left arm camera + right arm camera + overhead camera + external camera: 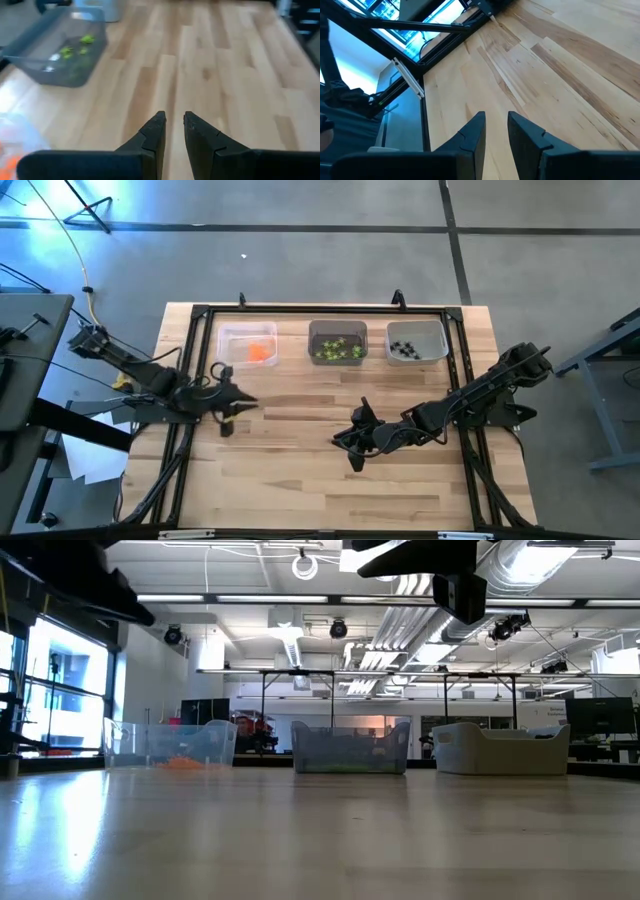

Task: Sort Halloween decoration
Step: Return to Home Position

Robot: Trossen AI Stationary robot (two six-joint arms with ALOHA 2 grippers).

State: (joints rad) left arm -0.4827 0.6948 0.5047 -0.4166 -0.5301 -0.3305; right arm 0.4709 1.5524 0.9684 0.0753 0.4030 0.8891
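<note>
All trinkets lie in three bins at 12 o'clock: orange (260,352), green (337,350), black (404,349). Left gripper (243,405) sits nearest the orange; right gripper (349,443) farther back. Both are slightly parted and empty.

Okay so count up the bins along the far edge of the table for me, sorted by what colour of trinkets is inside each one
Bin holding orange trinkets: 1
Bin holding lime-green trinkets: 1
Bin holding black trinkets: 1
Total: 3 bins
</note>
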